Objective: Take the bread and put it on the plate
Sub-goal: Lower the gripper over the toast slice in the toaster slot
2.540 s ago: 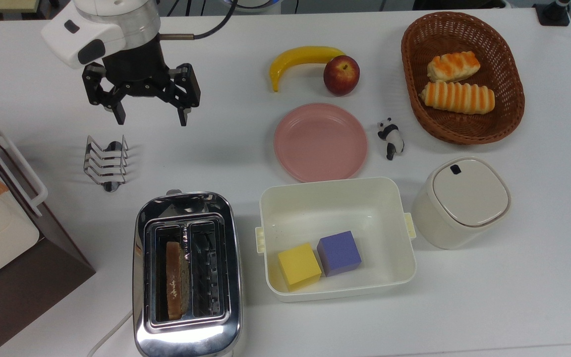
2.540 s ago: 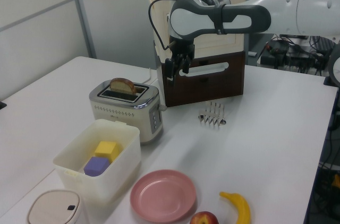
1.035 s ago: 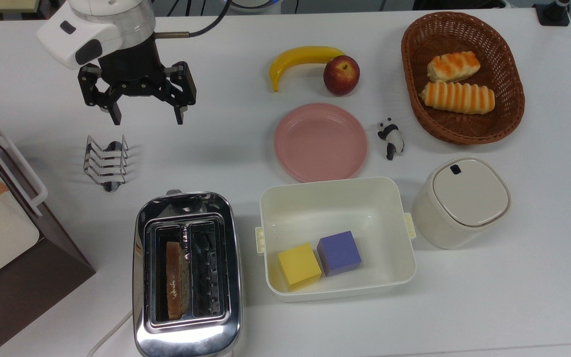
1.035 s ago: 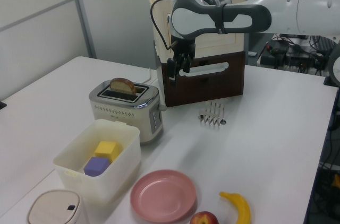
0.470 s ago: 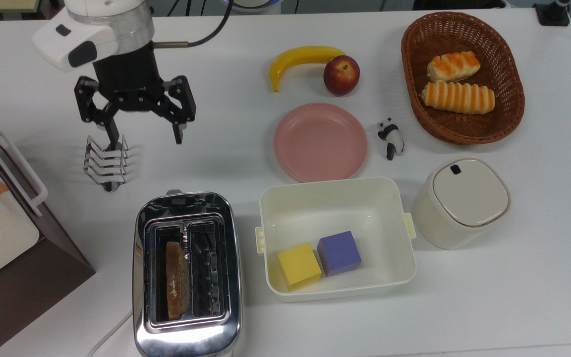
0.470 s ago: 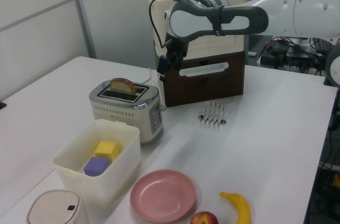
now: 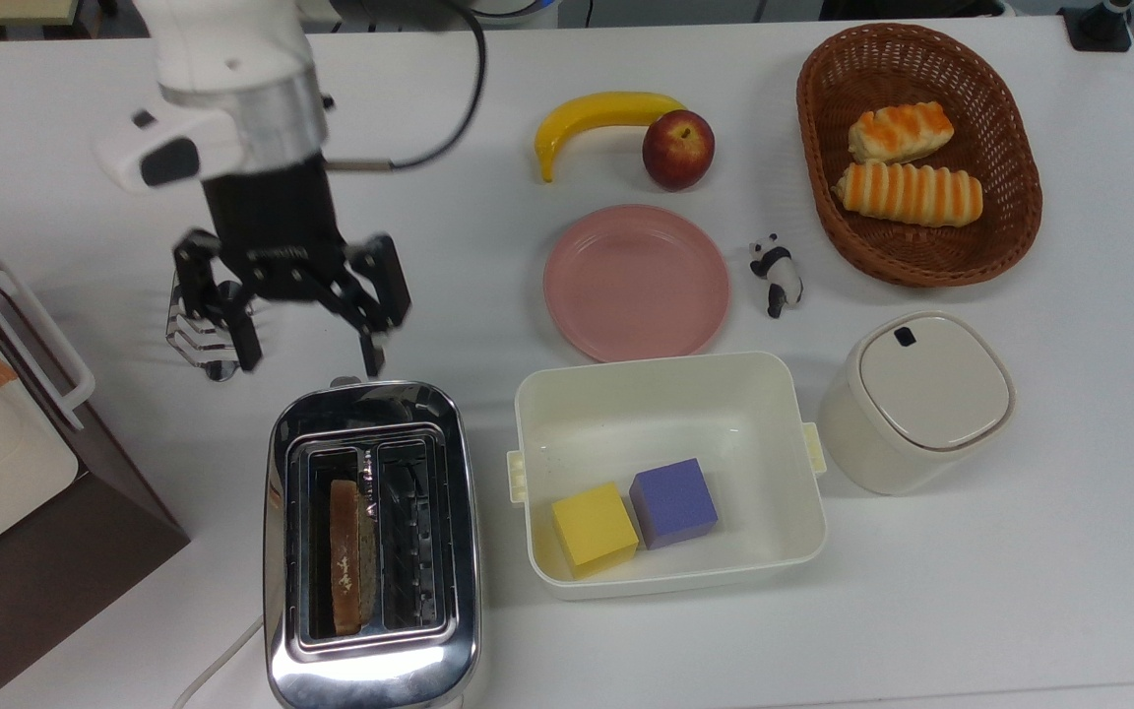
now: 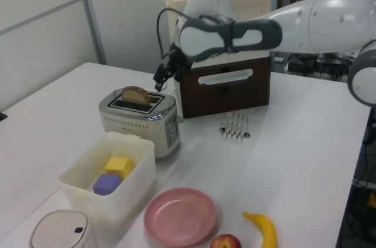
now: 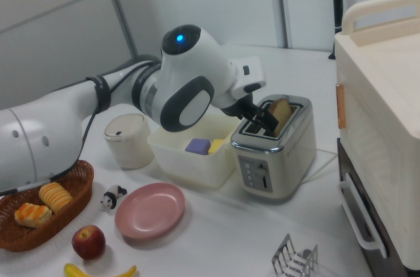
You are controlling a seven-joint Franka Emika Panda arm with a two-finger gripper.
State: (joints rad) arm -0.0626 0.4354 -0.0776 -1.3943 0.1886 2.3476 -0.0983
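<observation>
The bread [image 7: 345,556] is standing upright in the left slot of the chrome toaster [image 7: 370,650], as the top view shows it. The gripper [image 7: 308,359] is hovering just beyond the toaster, fingers spread wide, holding nothing. The pink plate [image 7: 637,282] is lying bare beside the white tub [image 7: 665,394], which is holding a yellow cube [image 7: 594,528] and a purple cube [image 7: 673,502].

No readable text, labels, brand names, numbers or signs appear anywhere in these views.
</observation>
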